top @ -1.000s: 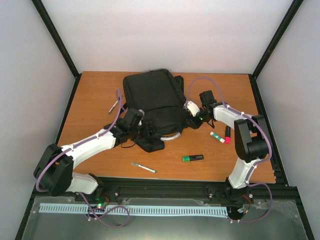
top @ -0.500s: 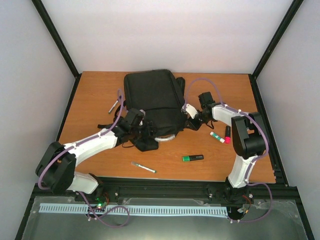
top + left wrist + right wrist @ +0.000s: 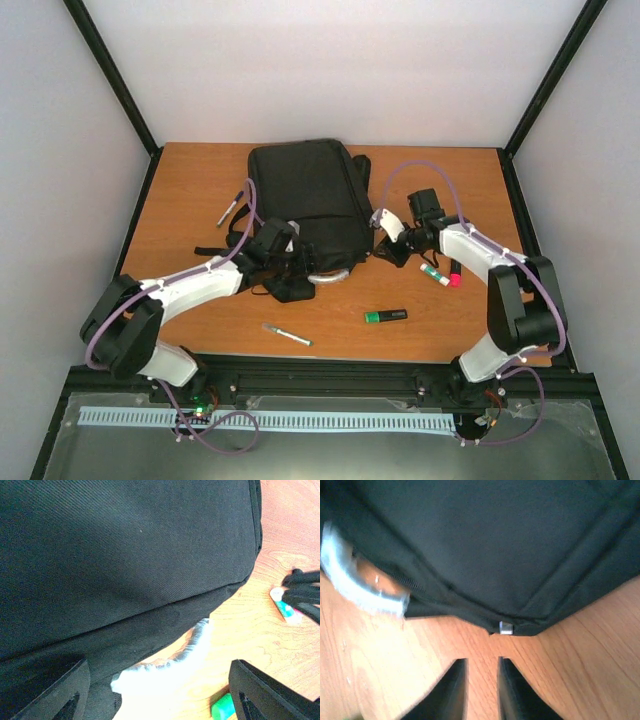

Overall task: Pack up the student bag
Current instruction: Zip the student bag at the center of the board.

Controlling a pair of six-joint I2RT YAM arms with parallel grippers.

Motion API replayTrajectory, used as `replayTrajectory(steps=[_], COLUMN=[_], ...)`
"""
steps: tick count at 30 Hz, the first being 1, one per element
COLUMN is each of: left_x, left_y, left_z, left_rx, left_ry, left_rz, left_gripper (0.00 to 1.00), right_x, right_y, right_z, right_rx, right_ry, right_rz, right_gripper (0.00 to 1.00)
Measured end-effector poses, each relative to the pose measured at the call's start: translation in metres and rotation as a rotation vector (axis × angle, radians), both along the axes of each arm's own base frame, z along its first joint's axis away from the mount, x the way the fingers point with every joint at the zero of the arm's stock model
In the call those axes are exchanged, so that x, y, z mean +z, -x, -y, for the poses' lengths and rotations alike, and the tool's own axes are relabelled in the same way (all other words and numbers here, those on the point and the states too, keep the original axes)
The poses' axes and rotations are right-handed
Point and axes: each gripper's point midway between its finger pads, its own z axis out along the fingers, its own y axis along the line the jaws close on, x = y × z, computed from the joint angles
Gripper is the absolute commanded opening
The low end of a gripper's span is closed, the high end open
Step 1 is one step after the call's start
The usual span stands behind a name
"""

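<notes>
As I judge it, packing has hardly begun. The student bag (image 3: 305, 205) lies flat on the bench (image 3: 190, 180) and I can see no opening in it. Everything that could go in lies outside the bag: a pen (image 3: 228, 209) to its left, a second pen (image 3: 287, 335) and a green highlighter (image 3: 385, 316) in front of it, and a white stick (image 3: 434, 273) and a red marker (image 3: 455, 270) to its right. Opening the bag and loading it are both left to do.

My left end effector (image 3: 285, 262) reaches over the bag's near edge, beside its grey handle (image 3: 335, 277), with jaws spread wide and nothing held. My right end effector (image 3: 385, 245) sits low at the bag's near right corner. Its fingers are drawn nearly together on nothing, the tips just short of a small metal tab (image 3: 505, 627) on the bag's seam.
</notes>
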Motion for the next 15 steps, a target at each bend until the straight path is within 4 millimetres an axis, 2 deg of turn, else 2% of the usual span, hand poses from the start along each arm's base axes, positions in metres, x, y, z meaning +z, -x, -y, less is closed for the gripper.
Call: replayTrajectory(steps=[1,3,5,9,12,15], left_x=[-0.001,-0.001,0.001,0.012,0.021,0.027], left_y=[0.0,0.001,-0.001,-0.005,-0.008,-0.011], left_z=[0.002,0.007,0.012,0.021,0.026,0.025], left_rx=[-0.004,-0.015,-0.024,-0.055,-0.094,-0.138], left_ry=[0.003,0.007,0.011,0.003,-0.027,-0.076], left_rz=[-0.002,-0.007,-0.003,0.047,0.112,0.181], left_gripper=[0.77,0.77,0.76,0.74,0.7,0.69], right_x=[0.006,0.017,0.023,0.035,0.029,0.011], right_y=[-0.002,-0.008,-0.017,-0.051,-0.066,-0.068], right_z=[0.001,0.002,0.003,-0.004,-0.011,-0.014], right_rx=[-0.018,-0.06,-0.106,-0.197,-0.238,-0.276], right_ry=[-0.005,-0.01,-0.017,-0.068,-0.099,-0.099], right_rz=[0.012,0.032,0.019,-0.037,-0.109,-0.206], right_gripper=[0.39,0.48,0.51,0.53,0.53,0.53])
